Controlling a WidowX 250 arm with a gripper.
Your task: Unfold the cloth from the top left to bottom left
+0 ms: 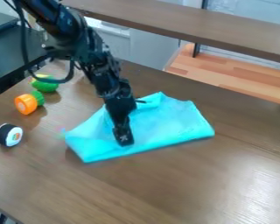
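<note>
Camera view: cloth (171, 121) lies rumpled on the table (160, 188), partly folded. Gripper (124, 136) points down over its left half (can't tell if spread or pressed together). Left of the cloth: black-white toy (8, 134), orange-green toy (26, 104), green toy (44, 84).

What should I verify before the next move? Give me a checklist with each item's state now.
1. Black two-finger tool over the turquoise fabric cloth: ok.
2. Cloth wholly on the brown wood-grain table: ok.
3. Cloth unfolded: not ok, it looks folded and rumpled, with a peak at its far edge.
4. Cloth securely gripped: cannot tell.
5. Orange-and-green toy, green-and-yellow toy and round black-and-white toy clear of the cloth: ok.
</note>
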